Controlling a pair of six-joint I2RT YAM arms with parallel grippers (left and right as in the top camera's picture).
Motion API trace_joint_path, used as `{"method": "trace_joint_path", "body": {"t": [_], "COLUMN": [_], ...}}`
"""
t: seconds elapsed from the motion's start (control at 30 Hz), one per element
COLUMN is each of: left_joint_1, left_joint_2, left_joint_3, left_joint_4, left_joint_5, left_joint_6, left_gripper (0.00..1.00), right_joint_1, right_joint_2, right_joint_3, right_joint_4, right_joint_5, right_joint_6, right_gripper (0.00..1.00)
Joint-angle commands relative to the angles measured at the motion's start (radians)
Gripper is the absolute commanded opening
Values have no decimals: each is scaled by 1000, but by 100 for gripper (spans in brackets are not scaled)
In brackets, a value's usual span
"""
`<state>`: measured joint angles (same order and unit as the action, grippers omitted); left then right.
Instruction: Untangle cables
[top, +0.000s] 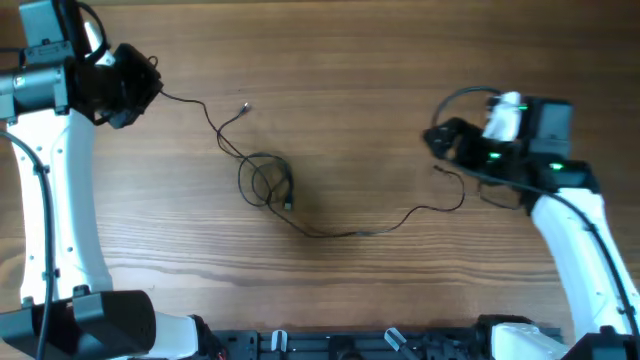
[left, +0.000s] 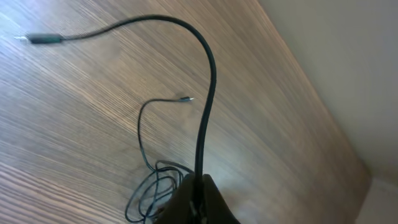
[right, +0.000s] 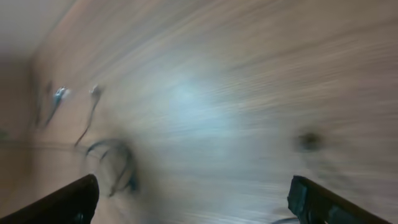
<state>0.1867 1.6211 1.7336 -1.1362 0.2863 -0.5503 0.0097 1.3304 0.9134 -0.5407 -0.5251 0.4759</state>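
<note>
Left wrist view: left gripper (left: 198, 190) pinches one cable (left: 208, 81) short of its plug, probably to draw it out of the tangle (top: 265, 182) mid-table (top: 400, 60). Right gripper (right: 194, 198) is spread and empty, near the long strand's (top: 400, 220) far end, likely going to the tangle next.

The left gripper (top: 138, 88) meets one end of the cables (top: 186, 98); from above it cannot be told whether its jaws clamp the strand. From this gripper the strand runs right and toward the arm bases into a small coil (top: 287, 195) on the counter (top: 340, 60). A free plug (top: 245, 105) lies between this gripper and the coil. A second strand leaves the coil and ends just beside the right gripper (top: 440, 140), on its base side.
</note>
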Motion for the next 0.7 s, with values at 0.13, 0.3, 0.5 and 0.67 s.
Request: {"method": "trace_joint_path", "body": {"t": [0.13,0.3,0.5,0.67], "left_joint_1": [-15,-15,-15,-15], "left_joint_2": [-19,-19,-19,-19], "left_joint_3": [0,0,0,0], "left_joint_4": [4,2,2,1], "left_joint_5": [13,13,13,21], "left_joint_6": [19,19,16,-11], "left_gripper": [4,4,4,4], "right_joint_1": [516,727,912,958], "right_joint_2": [213,409,461,577], "right_joint_3": [-20,-1,92,185], "right_joint_4": [332,467,359,348], "right_joint_5": [16,190,360,500], "right_joint_6": [-364,-531,-688,-724], "right_gripper": [100,98,93,85]}}
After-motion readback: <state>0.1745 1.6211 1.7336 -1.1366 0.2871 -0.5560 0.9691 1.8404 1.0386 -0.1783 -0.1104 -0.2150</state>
